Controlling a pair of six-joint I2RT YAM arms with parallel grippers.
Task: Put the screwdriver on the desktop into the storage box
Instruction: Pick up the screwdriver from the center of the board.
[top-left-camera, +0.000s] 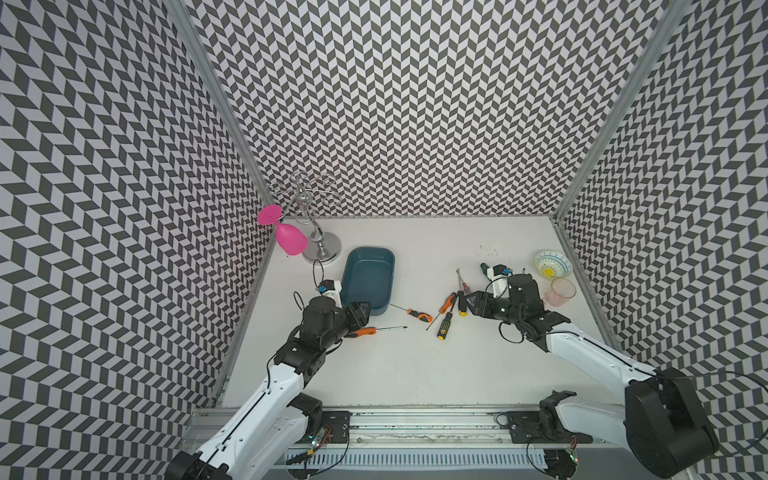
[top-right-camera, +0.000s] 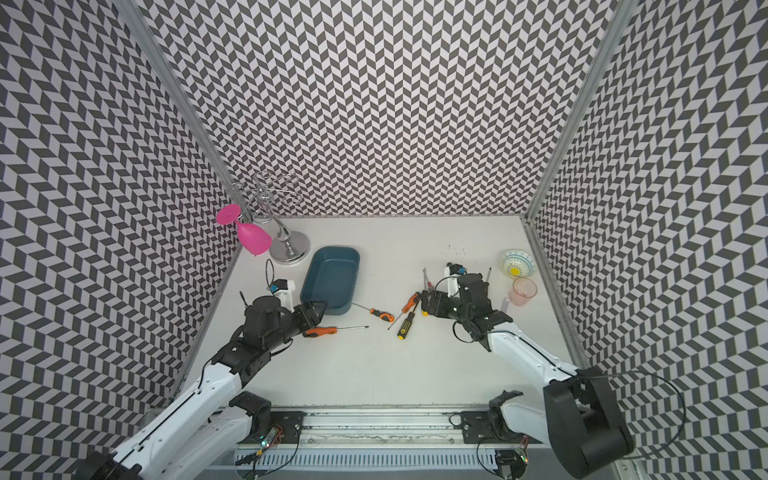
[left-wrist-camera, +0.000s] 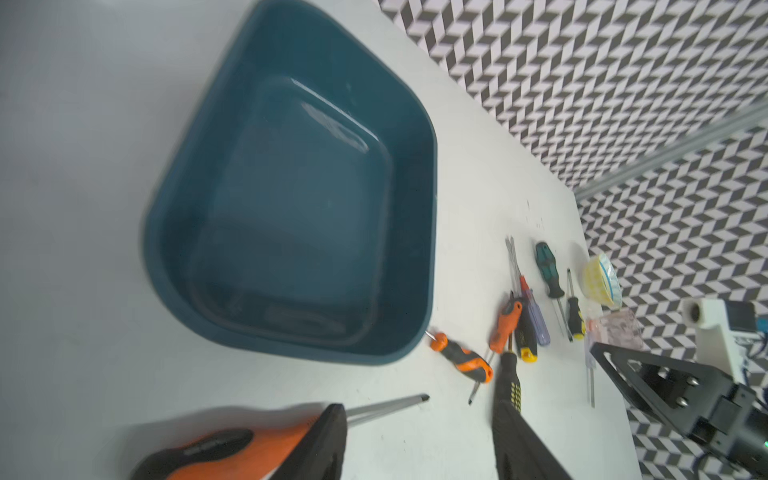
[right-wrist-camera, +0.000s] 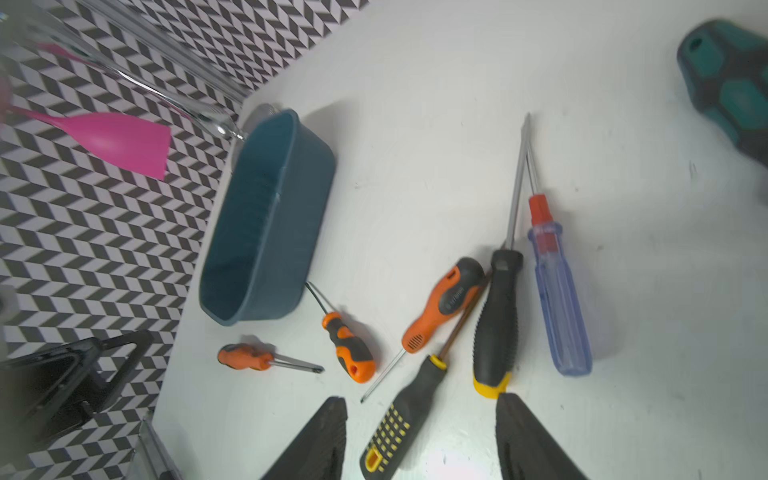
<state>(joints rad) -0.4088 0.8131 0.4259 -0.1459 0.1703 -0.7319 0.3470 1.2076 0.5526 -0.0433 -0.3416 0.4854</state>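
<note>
Left wrist camera is showing my left jaws standing apart and clamping nothing. The big orange-handled screwdriver (left-wrist-camera: 232, 449) is lying flat on the counter (left-wrist-camera: 83, 187) under them, its handle poking out past one finger (left-wrist-camera: 328, 440) and its shaft running into the gap between the two. The storage box (left-wrist-camera: 432, 208) is sitting just beyond, dark teal, and in both top views my left jaws are overlapping its near corner. A short orange-and-black screwdriver (top-left-camera: 419, 315) is resting with its tip right beside the box's outer wall.

My right jaws are standing apart too, gripping nothing, over the cluster of screwdrivers lying well apart from the box. The dotted black-and-yellow screwdriver (right-wrist-camera: 390, 432) is lying with its butt between my right fingers (right-wrist-camera: 324, 440), and the black one with a yellow cap (right-wrist-camera: 496, 324) is ending just beside one fingertip (right-wrist-camera: 509, 411). An orange-handled one (right-wrist-camera: 442, 307) and a clear blue one (right-wrist-camera: 559, 299) are lying alongside them. My right jaws are not touching the counter.
</note>
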